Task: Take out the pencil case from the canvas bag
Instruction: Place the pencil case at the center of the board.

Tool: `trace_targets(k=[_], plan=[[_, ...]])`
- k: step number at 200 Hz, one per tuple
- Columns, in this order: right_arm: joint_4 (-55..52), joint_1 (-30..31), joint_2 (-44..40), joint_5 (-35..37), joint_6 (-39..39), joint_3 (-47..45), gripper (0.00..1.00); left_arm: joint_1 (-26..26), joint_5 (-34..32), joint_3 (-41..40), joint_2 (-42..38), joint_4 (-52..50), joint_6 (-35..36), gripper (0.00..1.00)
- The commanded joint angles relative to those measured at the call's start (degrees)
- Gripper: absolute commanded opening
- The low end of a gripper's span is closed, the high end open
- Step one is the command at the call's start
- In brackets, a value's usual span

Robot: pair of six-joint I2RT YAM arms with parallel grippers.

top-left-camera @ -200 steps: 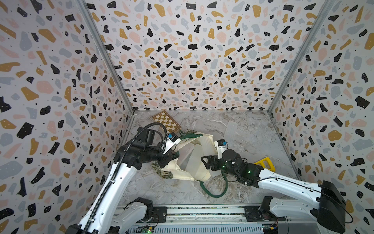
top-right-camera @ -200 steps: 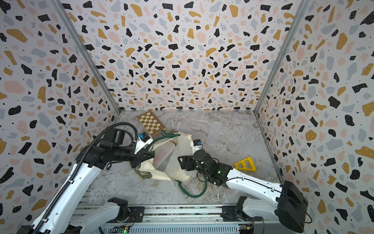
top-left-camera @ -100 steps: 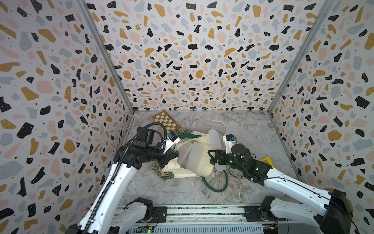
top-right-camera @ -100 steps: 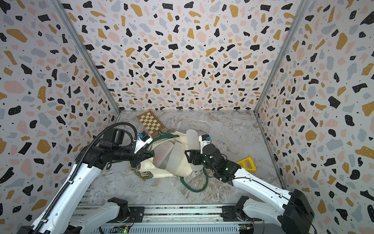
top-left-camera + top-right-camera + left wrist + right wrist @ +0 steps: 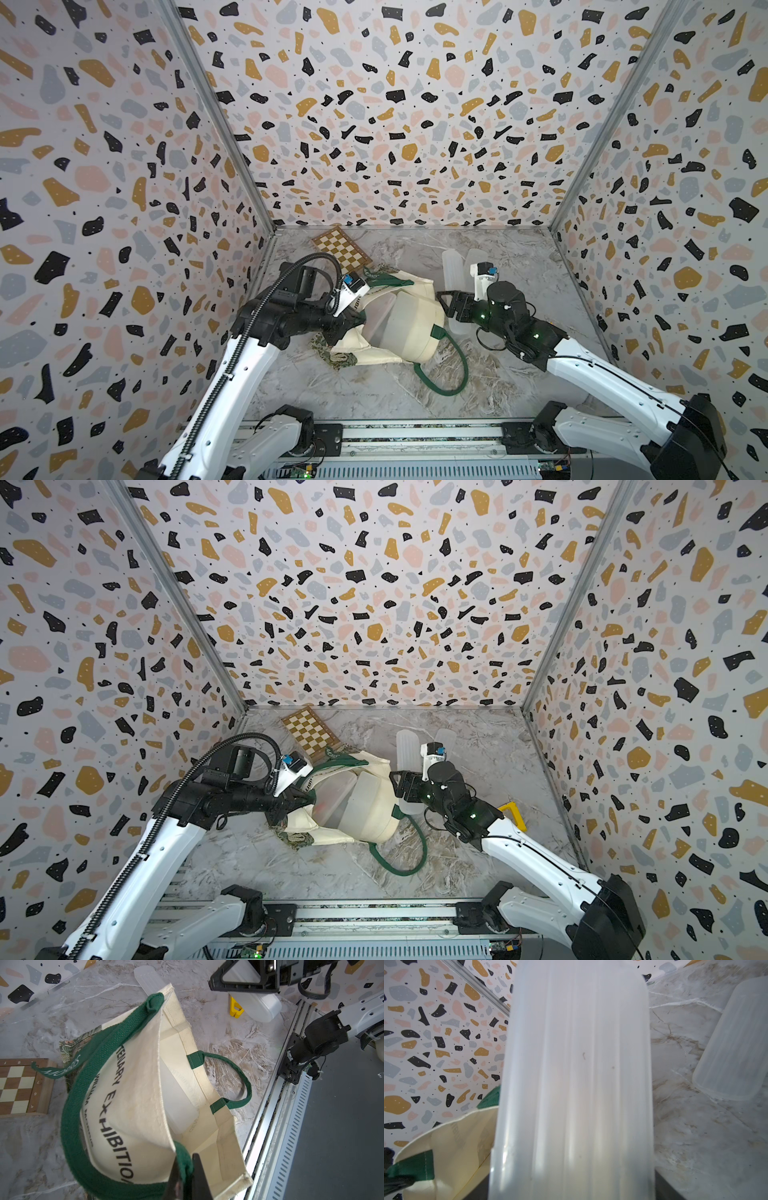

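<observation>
The cream canvas bag (image 5: pixel 411 332) (image 5: pixel 365 812) (image 5: pixel 135 1095) lies mid-table with its mouth gaping. My left gripper (image 5: pixel 357 322) (image 5: pixel 307 800) (image 5: pixel 186 1169) is shut on the bag's green handle at the rim and holds that side up. A translucent ribbed pencil case (image 5: pixel 451 270) (image 5: pixel 405 746) (image 5: pixel 575 1064) hangs clear of the bag, just to its right, with my right gripper (image 5: pixel 451 309) (image 5: pixel 401 787) shut across it. Another translucent case (image 5: pixel 380 311) (image 5: pixel 178 1105) still lies inside the bag.
A third translucent case (image 5: pixel 476 257) (image 5: pixel 733 1043) lies on the marble behind the right gripper. A wooden chessboard (image 5: pixel 343 251) (image 5: pixel 309 731) sits at the back left. A yellow piece (image 5: pixel 513 812) (image 5: pixel 235 1008) lies near the right wall. The loose green handle (image 5: pixel 453 374) loops toward the front.
My right gripper has lifted the pencil case out of the bag's mouth and carried it to the right and toward the back. The left arm has kept still on the handle.
</observation>
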Motion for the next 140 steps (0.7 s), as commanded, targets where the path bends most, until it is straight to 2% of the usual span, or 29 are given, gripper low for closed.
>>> trace_targets(k=[1, 69, 140], plan=[[-2.5, -3.0, -0.5, -0.9, -1.9, 3.3, 0.67, 0.1, 1.0, 0.1, -1.1, -0.4, 3.1, 0.00], [-6.6, -14.4, 3.3, -3.9, -5.0, 6.4, 0.67, 0.1, -4.2, -1.8, -2.8, 3.6, -1.6, 0.00], [-7.0, -24.5, 9.8, -3.9, -8.7, 10.6, 0.67, 0.1, -2.5, -4.0, -3.3, 5.3, -4.2, 0.00]])
